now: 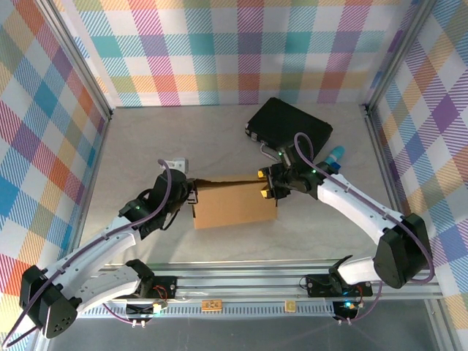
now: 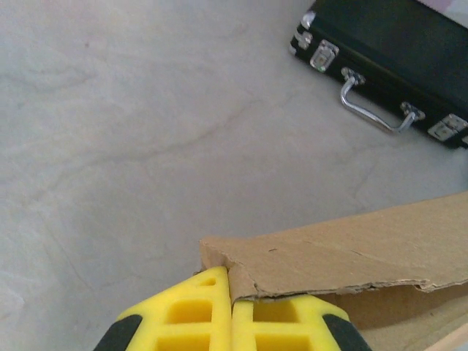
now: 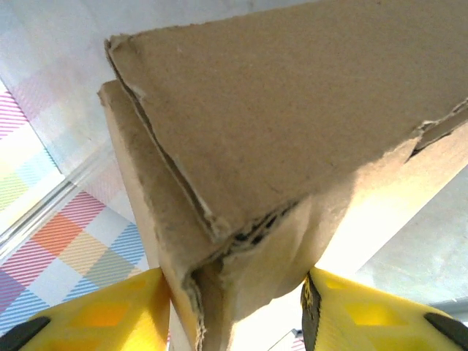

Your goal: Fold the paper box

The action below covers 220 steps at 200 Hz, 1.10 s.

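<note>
Item: plain brown corrugated cardboard paper box (image 1: 234,205), partly folded, between my two claws, left claw (image 2: 232,285) clenched on a ragged flap corner, right claw (image 3: 238,292) open around the doubled corner fold, black hard briefcase (image 2: 387,44) lying beyond both.

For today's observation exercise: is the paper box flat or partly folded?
Partly folded: the paper box has a doubled flap raised above its base.
</note>
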Available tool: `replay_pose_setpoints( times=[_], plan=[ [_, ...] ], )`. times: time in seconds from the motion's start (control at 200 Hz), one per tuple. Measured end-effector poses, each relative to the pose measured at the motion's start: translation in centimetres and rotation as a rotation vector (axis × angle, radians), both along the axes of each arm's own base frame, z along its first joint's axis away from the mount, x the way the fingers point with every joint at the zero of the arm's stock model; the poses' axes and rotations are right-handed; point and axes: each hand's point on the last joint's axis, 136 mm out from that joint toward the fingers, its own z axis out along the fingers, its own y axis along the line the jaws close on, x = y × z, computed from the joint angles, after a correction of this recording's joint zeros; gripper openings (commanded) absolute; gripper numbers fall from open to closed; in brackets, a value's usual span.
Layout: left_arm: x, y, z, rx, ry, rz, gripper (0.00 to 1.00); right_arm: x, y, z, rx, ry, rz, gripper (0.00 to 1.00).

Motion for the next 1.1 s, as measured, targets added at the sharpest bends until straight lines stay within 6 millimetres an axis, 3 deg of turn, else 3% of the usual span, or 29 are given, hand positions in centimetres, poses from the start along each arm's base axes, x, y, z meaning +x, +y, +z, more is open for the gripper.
replay_pose_setpoints(
  times=[0.435,0.72,0.78,1.1],
  plan=[
    [5.3,1.6,1.6,0.085,-0.226,0.102,0.00,7.3,2.3,0.8,-0.022,-0.193,-0.014,0.48],
    [5.1,1.9,0.1,0.089,-0.257,0.093,0.00,8.8,2.7,0.4,-0.011,-0.271,-0.020,0.48],
    [4.8,1.8,0.1,0.081,-0.258,0.084,0.14,8.9,2.7,0.3,-0.009,-0.280,-0.017,0.48],
    [2.9,0.8,0.2,-0.015,-0.197,0.015,0.42,8.4,2.8,0.0,0.006,-0.299,-0.009,0.46]
  ],
)
